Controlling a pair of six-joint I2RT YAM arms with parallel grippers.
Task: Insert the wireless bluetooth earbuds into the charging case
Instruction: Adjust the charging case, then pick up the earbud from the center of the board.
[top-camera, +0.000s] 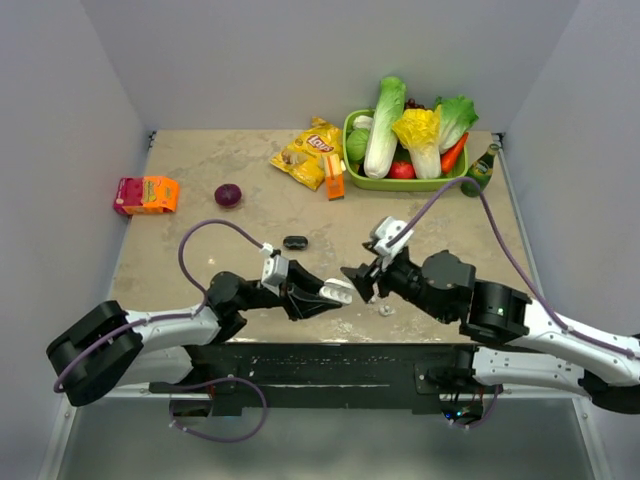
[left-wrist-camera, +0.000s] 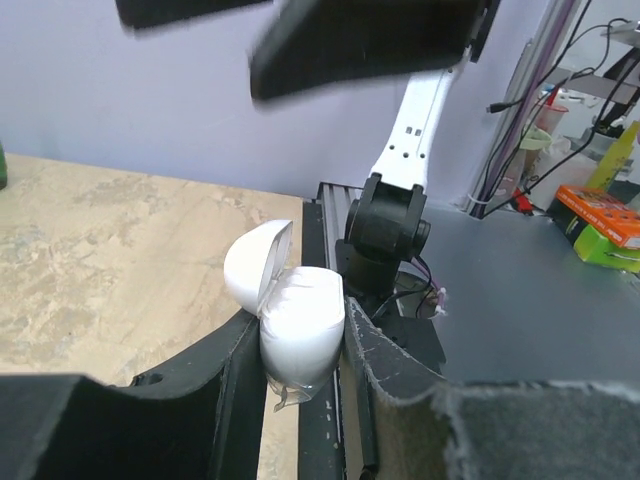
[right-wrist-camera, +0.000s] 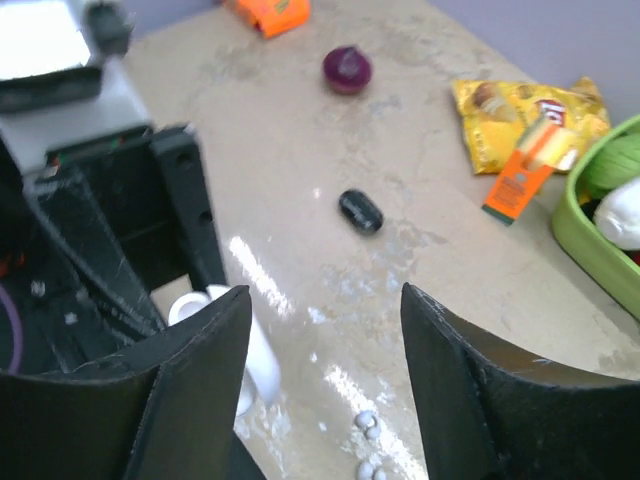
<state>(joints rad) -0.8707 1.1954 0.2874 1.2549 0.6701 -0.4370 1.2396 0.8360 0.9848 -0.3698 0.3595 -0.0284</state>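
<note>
Two tiny white earbuds (right-wrist-camera: 366, 424) lie loose on desk (right-wrist-camera: 300, 150) by its near edge, below right hand (top-camera: 360, 280), jaws wide & empty; left hand (top-camera: 325, 293) clamps open-lidded white case (left-wrist-camera: 300, 325); buds prob. light, hard, slick, so pinch across body, gently.

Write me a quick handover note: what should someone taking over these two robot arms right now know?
Left gripper: shut on the white case, held up with its lid flipped open.
Right gripper: open and empty, facing that case.
White earbuds: lying on the table under the right gripper, not in the case.
Black case: on the table further back, apart from both grippers. No black earbuds visible.
Done: white case lifted and opened.
Left: pick up each white bud and seat it. The case's inside is hidden, so check it first.
</note>
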